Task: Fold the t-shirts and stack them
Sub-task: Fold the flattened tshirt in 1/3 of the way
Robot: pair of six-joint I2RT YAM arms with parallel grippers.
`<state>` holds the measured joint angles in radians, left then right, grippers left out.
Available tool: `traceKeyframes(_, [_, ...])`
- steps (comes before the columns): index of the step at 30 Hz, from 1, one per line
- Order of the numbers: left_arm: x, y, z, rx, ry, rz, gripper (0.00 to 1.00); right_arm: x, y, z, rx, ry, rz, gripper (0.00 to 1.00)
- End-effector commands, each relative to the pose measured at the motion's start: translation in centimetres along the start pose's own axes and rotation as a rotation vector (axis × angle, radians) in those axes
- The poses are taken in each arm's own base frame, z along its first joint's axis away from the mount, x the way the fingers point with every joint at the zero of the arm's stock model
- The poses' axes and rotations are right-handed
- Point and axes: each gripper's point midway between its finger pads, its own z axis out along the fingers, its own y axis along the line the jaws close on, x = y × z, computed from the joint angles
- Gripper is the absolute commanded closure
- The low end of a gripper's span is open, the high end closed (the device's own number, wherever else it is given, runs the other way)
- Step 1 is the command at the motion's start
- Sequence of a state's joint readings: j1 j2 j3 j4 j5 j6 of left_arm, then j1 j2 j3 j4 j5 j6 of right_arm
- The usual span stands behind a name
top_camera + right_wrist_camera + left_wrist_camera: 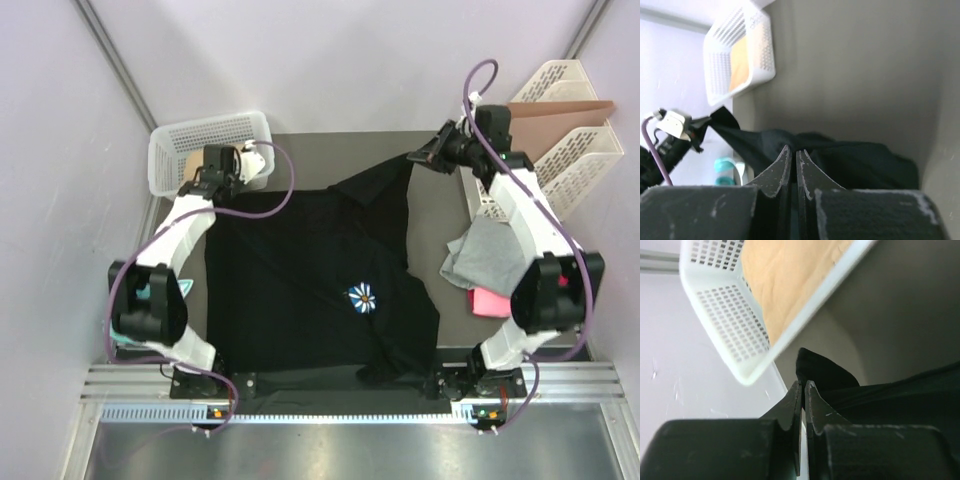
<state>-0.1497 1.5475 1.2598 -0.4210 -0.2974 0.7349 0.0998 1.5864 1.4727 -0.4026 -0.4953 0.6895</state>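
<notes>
Overhead, a grey table between pale walls is carrying the black t-shirt spread over its middle, with the grey t-shirt and pink t-shirt lying crumpled at the right. A white basket in the far-left corner is holding a tan cloth. Both arms are reaching far, the left gripper and right gripper each pinching a far corner of the black t-shirt, jaws nearly together.

Black t-shirt bears a white-and-blue logo; also grey t-shirt, pink t-shirt.
</notes>
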Motion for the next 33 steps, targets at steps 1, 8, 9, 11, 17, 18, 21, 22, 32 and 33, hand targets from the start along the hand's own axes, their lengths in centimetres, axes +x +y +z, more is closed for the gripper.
traceKeyframes(1, [-2.3,4.2,3.3,-0.121,-0.014,-0.018,1.00,-7.1,1.5,0.4,-0.011,-0.139,-0.047,1.00])
traceKeyframes(8, [-4.4,6.9,8.3,-0.199,-0.010,-0.022,1.00,-10.3,-0.4,6.2,0.010,-0.093,-0.021,1.00])
traceKeyframes(9, [-4.1,6.5,9.5,-0.193,0.004,-0.021,1.00,-10.8,0.1,6.3,0.000,-0.098,-0.027,1.00])
traceKeyframes(11, [-4.1,6.8,10.7,-0.203,0.014,-0.040,1.00,-10.6,-0.7,7.4,0.008,-0.077,-0.016,1.00])
traceKeyframes(17, [-3.3,6.6,10.0,-0.216,-0.005,-0.066,1.00,-7.4,-0.6,6.4,0.066,-0.030,-0.079,1.00])
traceKeyframes(18, [-3.0,6.5,9.8,-0.218,-0.004,-0.058,1.00,-6.9,-0.4,6.2,0.071,-0.023,-0.103,1.00])
traceKeyframes(21, [-2.0,6.5,8.0,-0.225,-0.020,-0.041,1.00,-4.6,0.3,4.8,0.099,-0.005,-0.149,1.00])
traceKeyframes(22, [-0.9,5.6,7.8,-0.208,-0.005,-0.022,1.00,-4.4,1.2,3.6,0.101,-0.023,-0.167,1.00])
traceKeyframes(32, [4.0,0.1,2.8,-0.081,-0.013,0.003,1.00,5.9,2.4,-1.0,0.128,0.057,-0.231,1.00])
traceKeyframes(33, [4.6,-0.6,2.7,-0.067,-0.007,-0.001,1.00,6.8,2.3,-1.4,0.131,0.066,-0.223,1.00])
